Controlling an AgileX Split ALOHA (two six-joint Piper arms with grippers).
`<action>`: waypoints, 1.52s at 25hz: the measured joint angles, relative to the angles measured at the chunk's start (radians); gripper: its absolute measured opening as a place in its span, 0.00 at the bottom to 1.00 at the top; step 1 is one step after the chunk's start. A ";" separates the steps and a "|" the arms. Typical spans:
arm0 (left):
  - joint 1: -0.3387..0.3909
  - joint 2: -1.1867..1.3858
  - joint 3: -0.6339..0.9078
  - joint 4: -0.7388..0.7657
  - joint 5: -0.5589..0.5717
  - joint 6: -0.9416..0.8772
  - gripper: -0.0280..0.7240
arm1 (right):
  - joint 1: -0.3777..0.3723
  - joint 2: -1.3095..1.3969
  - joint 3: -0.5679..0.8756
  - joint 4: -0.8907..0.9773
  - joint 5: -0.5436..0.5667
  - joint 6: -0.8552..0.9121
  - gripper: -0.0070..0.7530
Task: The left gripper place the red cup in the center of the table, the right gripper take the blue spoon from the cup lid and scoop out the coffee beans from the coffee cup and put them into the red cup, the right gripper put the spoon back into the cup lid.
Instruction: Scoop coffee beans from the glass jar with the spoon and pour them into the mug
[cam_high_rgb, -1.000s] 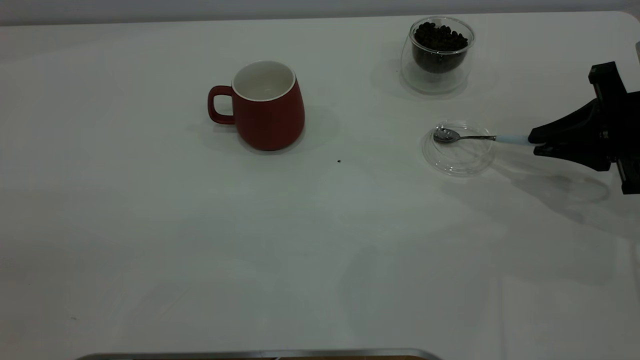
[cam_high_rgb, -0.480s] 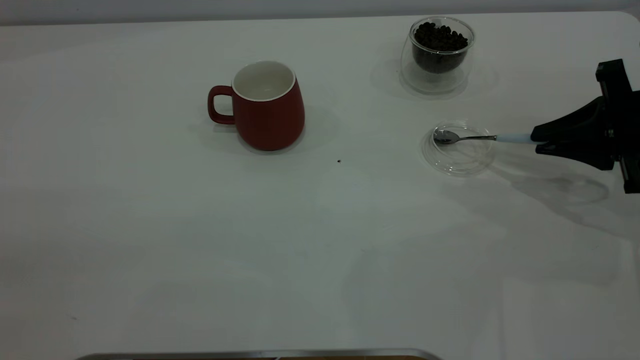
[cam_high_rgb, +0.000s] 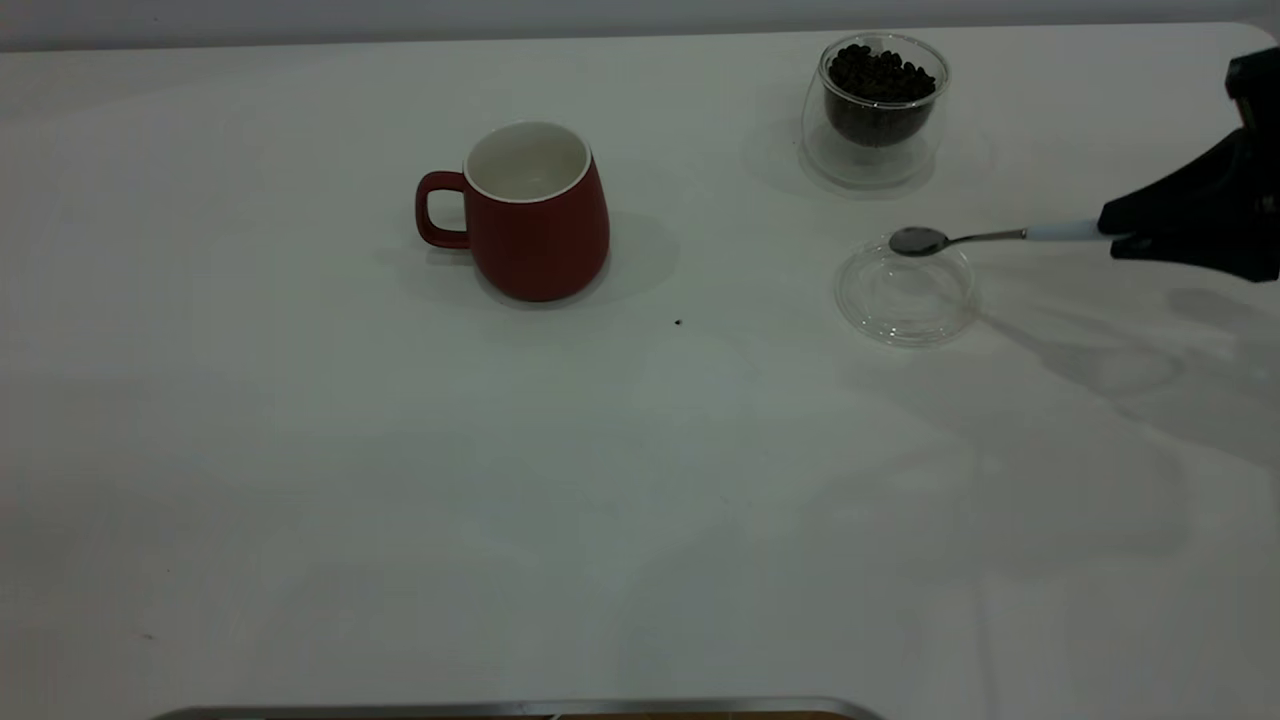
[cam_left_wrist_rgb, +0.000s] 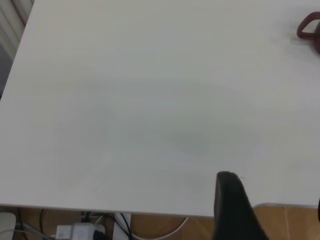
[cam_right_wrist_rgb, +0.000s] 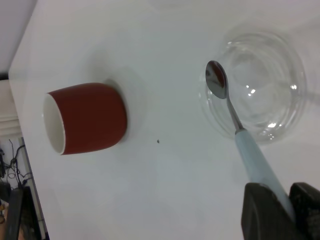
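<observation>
The red cup (cam_high_rgb: 540, 215) stands upright near the middle of the white table (cam_high_rgb: 400, 480); it also shows in the right wrist view (cam_right_wrist_rgb: 87, 117). At the right edge, my right gripper (cam_high_rgb: 1110, 238) (cam_right_wrist_rgb: 285, 192) is shut on the pale handle of the blue spoon (cam_high_rgb: 985, 236) (cam_right_wrist_rgb: 232, 112). The spoon is held level, its empty bowl hanging above the far rim of the clear cup lid (cam_high_rgb: 905, 295) (cam_right_wrist_rgb: 270, 90). The coffee cup (cam_high_rgb: 875, 140), with coffee beans (cam_high_rgb: 880, 70) inside, stands behind the lid. My left gripper (cam_left_wrist_rgb: 274, 210) is open over the table's near edge, far from the cup.
A tiny dark speck (cam_high_rgb: 678, 322) lies between the red cup and the lid. A metal strip (cam_high_rgb: 500, 708) runs along the front edge. Cables and a power strip (cam_left_wrist_rgb: 75, 231) lie on the floor beyond the table's edge.
My right gripper has risen and drawn back to the right with the spoon. The spoon's bowl has come up out of the lid, and the lid has shifted slightly.
</observation>
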 joint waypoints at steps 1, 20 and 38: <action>0.000 0.000 0.000 0.000 0.000 0.000 0.66 | 0.000 -0.007 0.000 0.008 0.000 -0.007 0.15; 0.000 0.000 0.000 0.000 0.000 0.001 0.66 | 0.025 -0.022 -0.222 0.131 -0.076 -0.106 0.15; 0.000 0.000 0.000 0.000 0.000 0.002 0.66 | 0.160 -0.022 -0.345 0.074 -0.299 -0.102 0.15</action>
